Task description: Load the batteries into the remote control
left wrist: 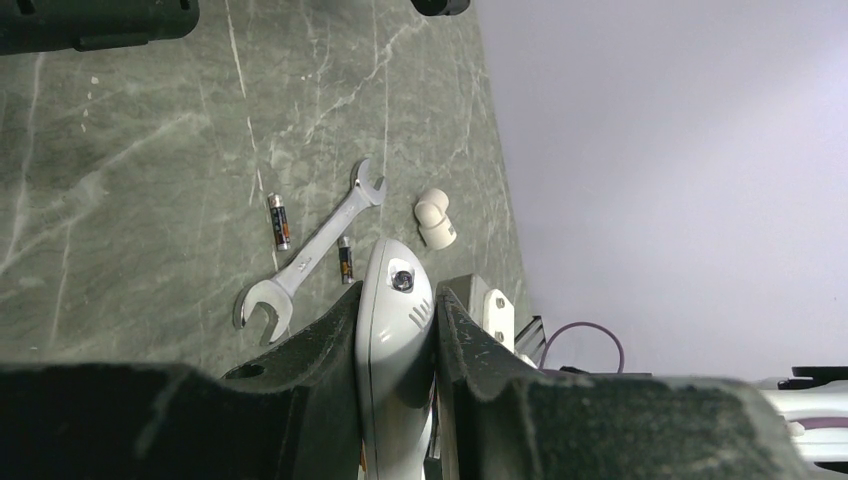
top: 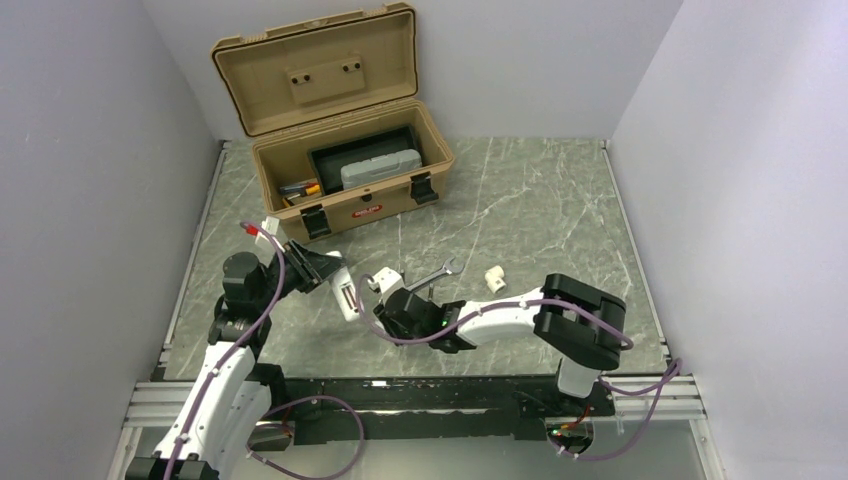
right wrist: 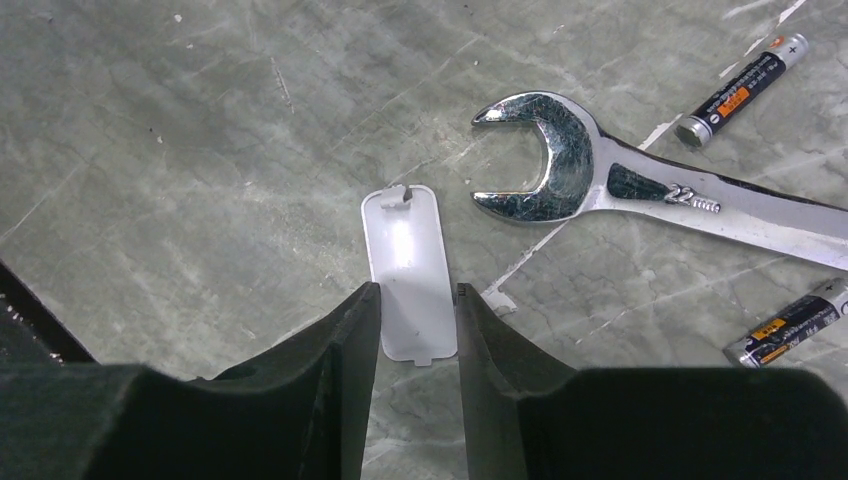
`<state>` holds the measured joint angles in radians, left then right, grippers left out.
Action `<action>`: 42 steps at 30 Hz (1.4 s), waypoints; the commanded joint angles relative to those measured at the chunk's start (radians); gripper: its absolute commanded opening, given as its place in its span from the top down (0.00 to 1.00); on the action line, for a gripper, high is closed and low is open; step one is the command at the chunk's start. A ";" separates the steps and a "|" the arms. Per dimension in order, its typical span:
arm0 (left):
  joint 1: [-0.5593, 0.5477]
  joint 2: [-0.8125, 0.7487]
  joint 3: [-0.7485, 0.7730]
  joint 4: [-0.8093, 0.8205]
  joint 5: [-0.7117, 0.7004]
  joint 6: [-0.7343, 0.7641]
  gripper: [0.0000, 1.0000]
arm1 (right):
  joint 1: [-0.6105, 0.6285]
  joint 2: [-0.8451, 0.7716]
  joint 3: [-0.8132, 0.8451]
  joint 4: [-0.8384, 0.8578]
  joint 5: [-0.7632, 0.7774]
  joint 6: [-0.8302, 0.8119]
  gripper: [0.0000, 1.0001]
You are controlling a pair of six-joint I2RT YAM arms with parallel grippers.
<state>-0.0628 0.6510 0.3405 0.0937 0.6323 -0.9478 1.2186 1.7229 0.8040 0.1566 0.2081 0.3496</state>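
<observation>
You're at the stage where the remote control is open and waiting to be filled, as I read it. Your left gripper is clamped on its slim white body and holds it up off the table, near the left arm's side. The top view lets you see into the battery bay. Your right gripper is down at the table with its jaws part open around the two long edges of the battery cover, a flat white lid lying just beside the head of the silver wrench. No cell is in either gripper: one battery lies beyond the wrench's shank and a second battery on its near side, both loose on the table. The next move probably calls for getting the cover out of the way, then taking one cell by its sides. You will have to check its plus end against the bay before you seat it, and keep the left grip steady while you do. As for containers, the tan toolbox stands open at the back of the table with its lid tipped up. Inside sits a black tray carrying a grey case. In the compartment to the tray's left lie a few small orange-and-dark items, perhaps spare batteries, too small to tell.
</observation>
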 commanded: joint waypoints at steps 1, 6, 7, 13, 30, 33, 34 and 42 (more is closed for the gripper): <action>0.007 -0.006 -0.002 0.052 0.024 -0.003 1.00 | 0.039 0.069 -0.026 -0.197 -0.012 0.061 0.64; 0.009 -0.007 -0.006 0.054 0.026 -0.005 1.00 | 0.053 0.070 -0.029 -0.225 0.013 0.080 0.66; 0.009 -0.009 -0.007 0.052 0.026 -0.005 1.00 | 0.055 0.071 -0.029 -0.229 0.014 0.083 0.67; 0.011 -0.011 -0.008 0.050 0.024 -0.005 1.00 | 0.066 0.050 -0.055 -0.199 -0.022 0.091 0.86; 0.025 0.008 0.009 0.058 0.029 0.000 1.00 | 0.064 -0.191 0.070 -0.650 0.310 0.127 1.00; 0.029 0.007 0.016 0.048 0.032 0.007 1.00 | 0.061 -0.164 0.141 -0.853 0.441 0.185 1.00; 0.030 0.008 0.019 0.044 0.032 0.009 1.00 | 0.058 -0.147 0.160 -0.907 0.471 0.207 1.00; 0.035 0.010 0.028 0.037 0.038 0.014 1.00 | 0.041 0.066 0.337 -1.272 0.649 0.461 1.00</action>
<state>-0.0349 0.6613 0.3309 0.1001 0.6434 -0.9455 1.2663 1.6833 1.0496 -0.8169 0.7002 0.6331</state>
